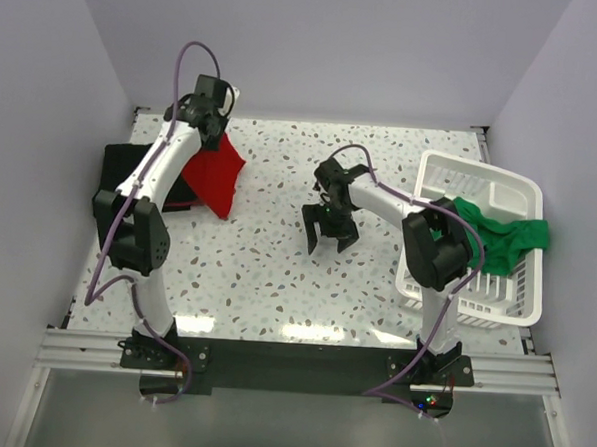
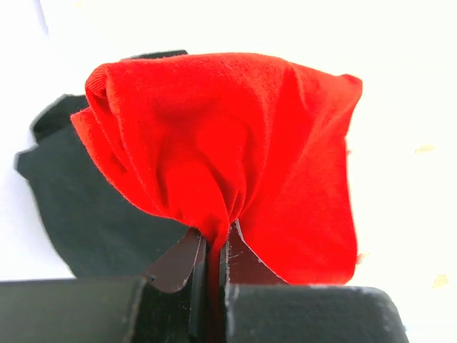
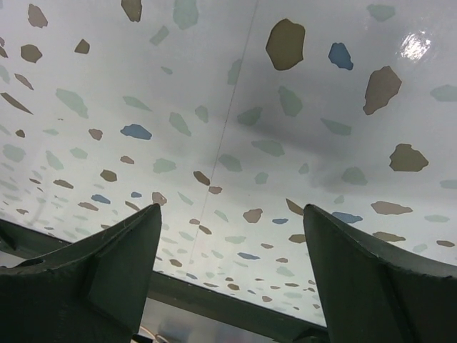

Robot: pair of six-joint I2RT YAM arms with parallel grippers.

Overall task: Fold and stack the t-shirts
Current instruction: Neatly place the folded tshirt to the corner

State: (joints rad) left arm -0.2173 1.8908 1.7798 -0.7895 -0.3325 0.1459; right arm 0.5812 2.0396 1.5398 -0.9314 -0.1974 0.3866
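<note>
Looking down from the top view: the left gripper (image 1: 209, 129) is pinching the red t-shirt (image 1: 214, 176) at the side of the counter (image 1: 276, 272) opposite the white basket (image 1: 523, 295). The cloth is hanging bunched from closed jaws. Can't tell whether its lower edge is touching the counter. The black t-shirt (image 1: 121, 169) is lying flat just past the red one, farthest from the basket, partly under the left arm. The green t-shirt (image 1: 503, 237) is draping over the basket's rim, unfolded. The right gripper (image 1: 330, 240) is hovering about midway between the basket and the red shirt, jaws spread wide, carrying nothing.

Left wrist view: the fingers (image 2: 175, 261) are clamping tight on a gathered wad of red cloth (image 2: 235, 136), with folds fanning outward from the pinch. The black shirt (image 2: 86, 207) is showing behind it, on the side away from the basket.

Right wrist view: the two fingers (image 3: 107, 257) are standing far apart with only speckled counter (image 3: 285, 107) between them, so nothing is in the grip.

Risks, as judgement: the left grip is catching several layers at one point, so the red shirt is likely landing crumpled rather than square on the black one. The trailing red cloth could be dragging the black shirt out of shape. With the right gripper idle toward the basket, the free edge is going unsupported.
</note>
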